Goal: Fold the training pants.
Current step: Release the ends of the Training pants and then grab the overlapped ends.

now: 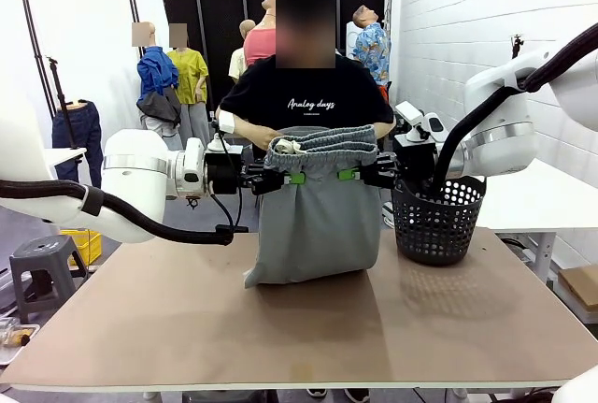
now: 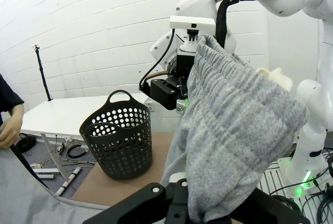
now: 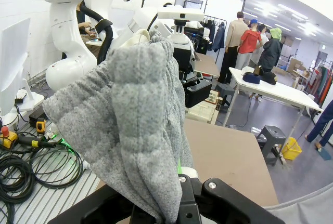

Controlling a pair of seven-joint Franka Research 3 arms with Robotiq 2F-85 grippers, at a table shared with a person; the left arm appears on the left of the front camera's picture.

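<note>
The training pants (image 1: 316, 216) hang upright between the two arms, just left of the middle of the surface (image 1: 280, 328). The gathered waistband is on top and runs side to side. The long axis drops straight down from it, and the bottom end hangs smooth at the surface.

The left arm (image 1: 140, 179) comes in level from the left. Its jaws are closed on the left end of the waistband, and the left wrist view shows the grey cloth (image 2: 234, 125) pinched between them. The right arm (image 1: 505, 132) mirrors it from the other side, with its jaws clamped on the right end of the waistband. In the right wrist view the fabric (image 3: 130, 125) rises straight out of them.

Neither arm is nearer, since each holds one corner at about the same height. The cloth lies directly between the jaws and below them. Any fold probably depends on both arms lowering the waistband together, toward or away from the person (image 1: 308, 94) standing just behind. The black basket (image 1: 437, 221) stands near the right jaws, so that side has less room.
</note>
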